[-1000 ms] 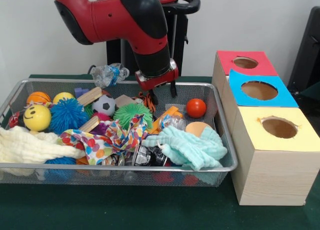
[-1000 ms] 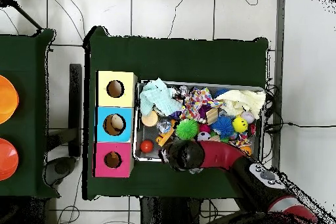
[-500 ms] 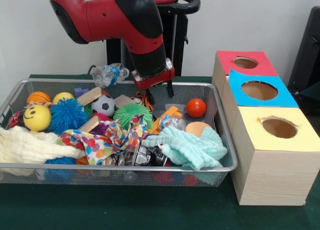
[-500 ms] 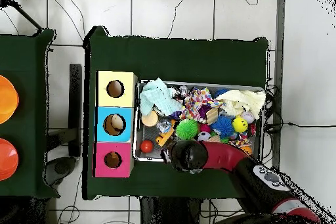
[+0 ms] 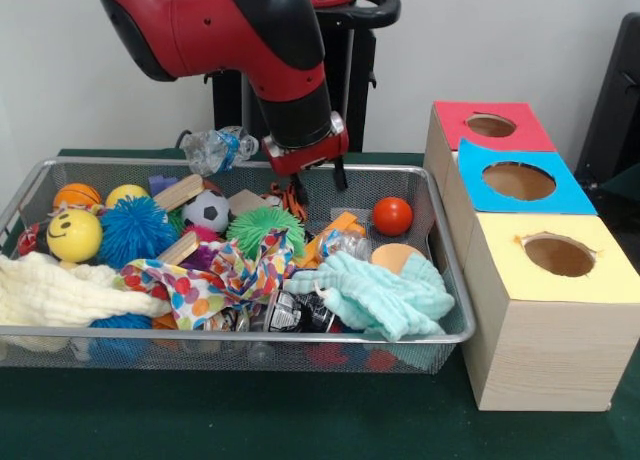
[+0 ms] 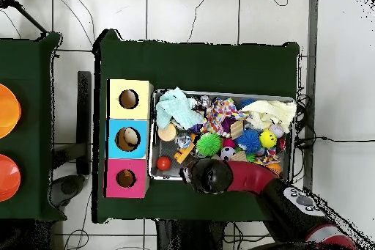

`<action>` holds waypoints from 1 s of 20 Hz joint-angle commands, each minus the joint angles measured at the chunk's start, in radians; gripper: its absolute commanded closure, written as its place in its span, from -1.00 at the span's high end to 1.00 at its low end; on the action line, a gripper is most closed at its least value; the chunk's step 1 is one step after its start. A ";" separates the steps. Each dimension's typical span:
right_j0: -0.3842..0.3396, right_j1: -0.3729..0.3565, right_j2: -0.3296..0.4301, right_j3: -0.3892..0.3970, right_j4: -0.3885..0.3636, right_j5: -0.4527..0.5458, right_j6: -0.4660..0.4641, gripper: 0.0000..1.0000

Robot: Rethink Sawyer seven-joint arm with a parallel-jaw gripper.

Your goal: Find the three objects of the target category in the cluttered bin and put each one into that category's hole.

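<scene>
Shifted a bit toward the picture's left versus a second ago, the red arm (image 5: 250, 40) hangs over the bin's back edge; the clutter looks unmoved. On the green desk (image 5: 250, 420) sits the wire bin (image 5: 300, 337), and beside it stands a row of three boxes with holes: yellow box (image 5: 560, 310) nearest the camera, blue box (image 5: 572, 193) in the middle, red box (image 5: 450, 115) farthest. The pictures do not show which category is the target, so the task's thing is a guess. Soft candidates are the cream cloth (image 5: 60, 290) and mint cloth (image 5: 385, 295) at the front: light and floppy, best pinched at a raised fold. Ball candidates are the blue spiky ball (image 5: 137, 230), green spiky ball (image 5: 263, 227), yellow smiley ball (image 5: 73, 235), soccer ball (image 5: 208, 209) and red ball (image 5: 392, 216). The red ball lies apart from the pile near the back corner by the boxes; it looks smooth, light and likely to roll, so a grip across its middle from above seems safest. The spiky ones would squash and probably hold more easily. The hand (image 5: 318, 185) hangs with its fingers spread wide and nothing seen between them, just above an orange black-striped toy (image 5: 288, 194); from overhead the arm hides it.
</scene>
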 commanded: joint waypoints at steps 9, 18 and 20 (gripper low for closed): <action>0.068 -0.164 0.018 0.134 0.027 -0.053 0.153 1.00; 0.037 -0.089 0.008 0.095 0.010 -0.075 0.116 1.00; 0.022 -0.072 0.008 0.082 0.000 -0.076 0.100 1.00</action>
